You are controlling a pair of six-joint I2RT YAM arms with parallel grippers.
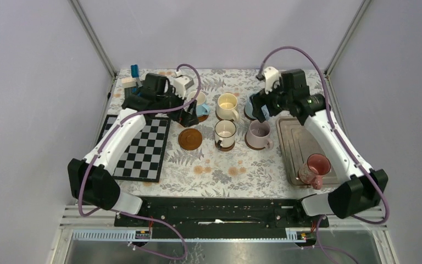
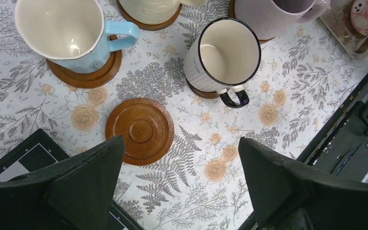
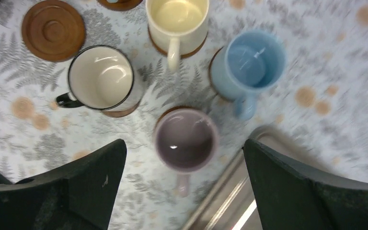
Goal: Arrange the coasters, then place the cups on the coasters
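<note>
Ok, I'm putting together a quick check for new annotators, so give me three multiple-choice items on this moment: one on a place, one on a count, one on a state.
1. Where does the pinkish-red cup stand?
A. on a coaster
B. in the grey metal tray
C. on the bare tablecloth

2. How many of the coasters bear no cup?
A. none
B. one
C. three

3. How is the right gripper?
A. shut on a cup's handle
B. shut on a coaster
C. open, holding nothing

Key:
1 B: the top view shows that cup inside the tray, at the right.
2 B: only the bare coaster has nothing on it.
3 C: its fingers stand wide apart and clasp nothing.
</note>
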